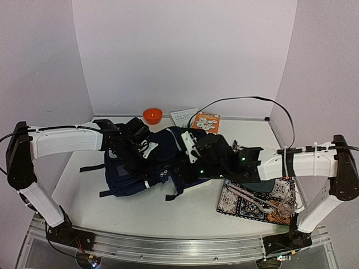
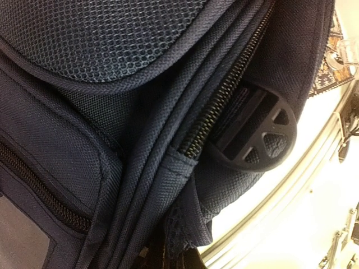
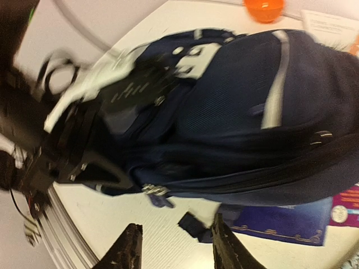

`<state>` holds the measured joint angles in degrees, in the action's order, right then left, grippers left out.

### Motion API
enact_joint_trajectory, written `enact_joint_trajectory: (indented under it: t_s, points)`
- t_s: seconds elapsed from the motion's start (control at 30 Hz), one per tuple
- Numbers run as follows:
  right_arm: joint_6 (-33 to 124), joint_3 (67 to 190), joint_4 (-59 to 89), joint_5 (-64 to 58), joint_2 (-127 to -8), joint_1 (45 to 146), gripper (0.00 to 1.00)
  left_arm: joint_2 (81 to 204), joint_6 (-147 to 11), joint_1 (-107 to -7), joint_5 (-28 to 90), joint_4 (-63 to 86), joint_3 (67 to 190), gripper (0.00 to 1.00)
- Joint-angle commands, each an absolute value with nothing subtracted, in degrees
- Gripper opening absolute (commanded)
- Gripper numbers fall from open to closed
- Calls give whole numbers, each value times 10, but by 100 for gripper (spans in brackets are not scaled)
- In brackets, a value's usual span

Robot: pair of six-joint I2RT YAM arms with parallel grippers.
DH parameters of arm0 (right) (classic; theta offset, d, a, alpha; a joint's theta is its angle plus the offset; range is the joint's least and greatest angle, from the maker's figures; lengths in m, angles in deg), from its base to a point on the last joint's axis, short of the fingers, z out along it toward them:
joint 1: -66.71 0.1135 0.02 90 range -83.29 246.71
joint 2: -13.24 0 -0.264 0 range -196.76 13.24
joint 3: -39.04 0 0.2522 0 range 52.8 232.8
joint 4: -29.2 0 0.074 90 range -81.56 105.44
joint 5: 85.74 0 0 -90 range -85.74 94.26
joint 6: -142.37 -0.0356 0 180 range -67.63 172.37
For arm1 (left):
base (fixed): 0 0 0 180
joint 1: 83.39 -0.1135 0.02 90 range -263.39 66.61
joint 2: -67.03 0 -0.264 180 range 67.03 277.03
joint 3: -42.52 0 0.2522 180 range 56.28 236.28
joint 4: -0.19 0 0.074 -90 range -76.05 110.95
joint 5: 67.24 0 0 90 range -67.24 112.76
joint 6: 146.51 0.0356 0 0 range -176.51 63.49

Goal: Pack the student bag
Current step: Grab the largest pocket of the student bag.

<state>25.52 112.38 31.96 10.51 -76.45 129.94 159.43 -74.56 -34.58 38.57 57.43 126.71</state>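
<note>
Over student bag (image 1: 129, 176), both arms (image 1: 67, 140) extended inward

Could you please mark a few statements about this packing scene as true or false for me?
1. The student bag lies on the table between the two arms. True.
2. The orange bowl sits on the patterned mat. False: it stands near the back wall, behind the bag.
3. The right hand has its fingers apart with nothing between them. True.
4. The patterned mat lies on the left arm's side. False: it lies on the right arm's side, beneath that arm.
</note>
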Motion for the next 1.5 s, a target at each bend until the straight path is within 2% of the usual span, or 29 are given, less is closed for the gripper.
enact_joint_trajectory:
  t_s: [0.0, 0.6, 1.13, 1.3, 1.47]
  points:
    - [264, 1115, 379, 96, -809, 1312, 39, 1588, -767, -349, 408, 492, 1314, 0]
    - [251, 1170, 437, 140, -896, 1315, 30, 1585, -779, -349, 436, 486, 1313, 0]
    - [260, 1137, 396, 213, -861, 1315, 0, 1552, -759, -354, 397, 487, 1283, 0]
    - [265, 1146, 393, 184, -864, 1315, 1, 1553, -759, -355, 398, 487, 1287, 0]
    - [277, 1163, 419, 141, -889, 1314, 18, 1563, -770, -355, 423, 487, 1299, 0]
